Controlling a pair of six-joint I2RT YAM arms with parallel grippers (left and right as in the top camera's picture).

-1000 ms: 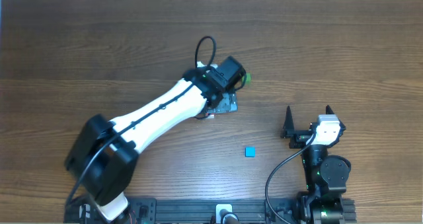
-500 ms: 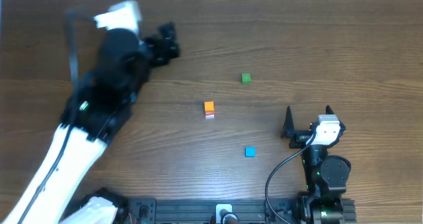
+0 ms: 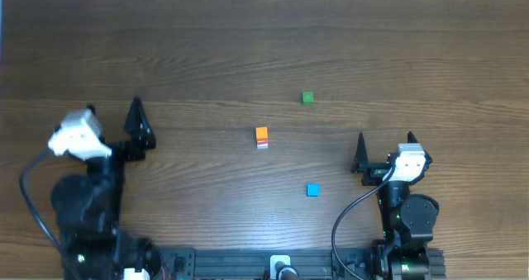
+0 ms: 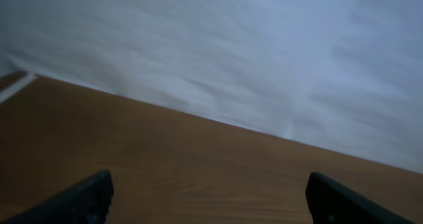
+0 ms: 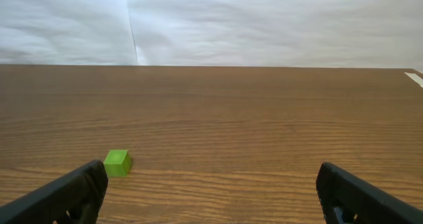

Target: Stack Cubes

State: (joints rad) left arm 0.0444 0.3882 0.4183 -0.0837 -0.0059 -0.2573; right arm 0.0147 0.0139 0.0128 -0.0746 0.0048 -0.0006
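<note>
Two claws are raised above the front part of a brown wood-grain bench [image 3: 413, 32], each with its fingers spread wide and gripping nothing. The left claw [image 3: 113, 115] is at the left side with bare wood ahead of it. The right claw [image 3: 386, 141] is at the right side and faces across the bench.

A small blue cube [image 3: 312, 190] lies near the right claw, toward the middle and closer to the arm bases. An orange cube [image 3: 261, 133] stands about mid-bench between the two arms. A pale sliver with a touch of red shows at its near edge, and I cannot tell whether that is another cube under it. A green cube [image 3: 307, 98] lies farther out, alone on open wood and well apart from the others.

Beyond the far edge of the bench hangs a white creased sheet [image 5: 264, 26].
</note>
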